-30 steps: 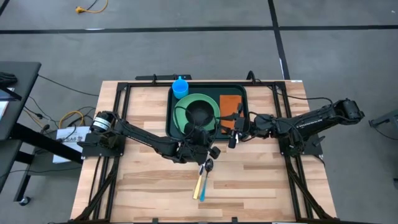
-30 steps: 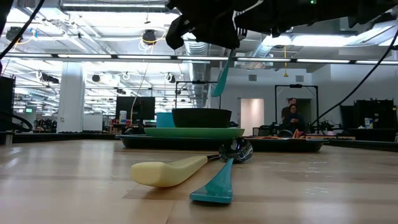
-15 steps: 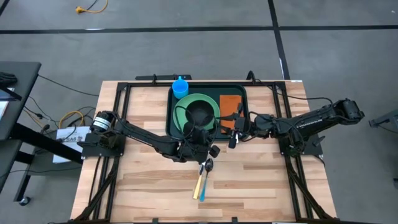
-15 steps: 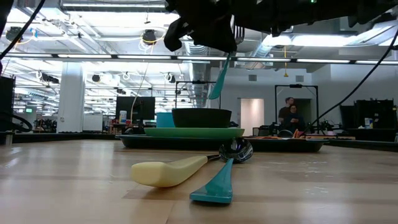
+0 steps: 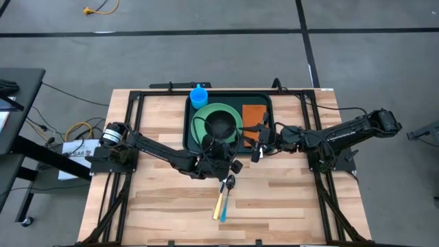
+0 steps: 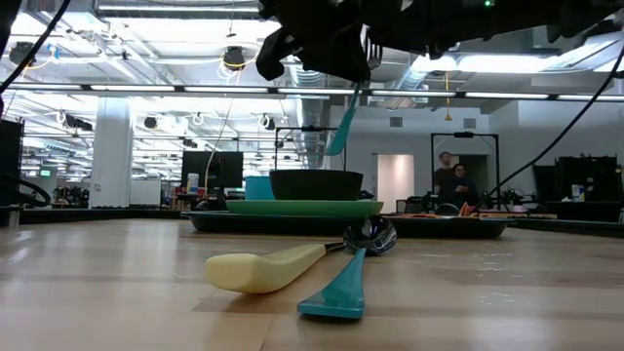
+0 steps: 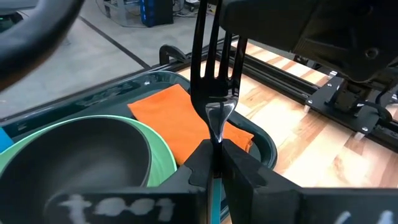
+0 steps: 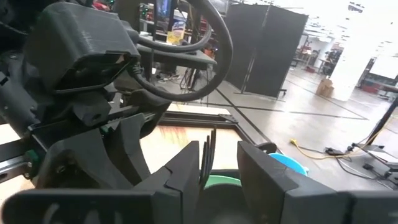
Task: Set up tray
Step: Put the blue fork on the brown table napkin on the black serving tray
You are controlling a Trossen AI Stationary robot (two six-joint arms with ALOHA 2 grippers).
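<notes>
My left gripper (image 7: 214,163) is clamped on a fork (image 7: 214,93), tines raised between my right gripper's (image 8: 219,163) fingers (image 8: 186,171), which stand apart around them. Beyond, the tray (image 5: 262,99) sits at the table's (image 5: 164,206) far edge, holding the plate (image 5: 233,113), bowl (image 5: 221,123), orange napkin (image 5: 252,116) and blue cup (image 5: 199,98)

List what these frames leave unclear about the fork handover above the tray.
- High view: the fork is hidden under the left gripper and right gripper.
- Right wrist view: the fork shows as thin tines between the fingers; contact with them cannot be made out.
- Left wrist view: the fork handle runs between the closed fingers; its end is cut off at the picture's edge.
- Low view: the tray shows only as a rim edge-on; the napkin on it is mostly hidden.
</notes>
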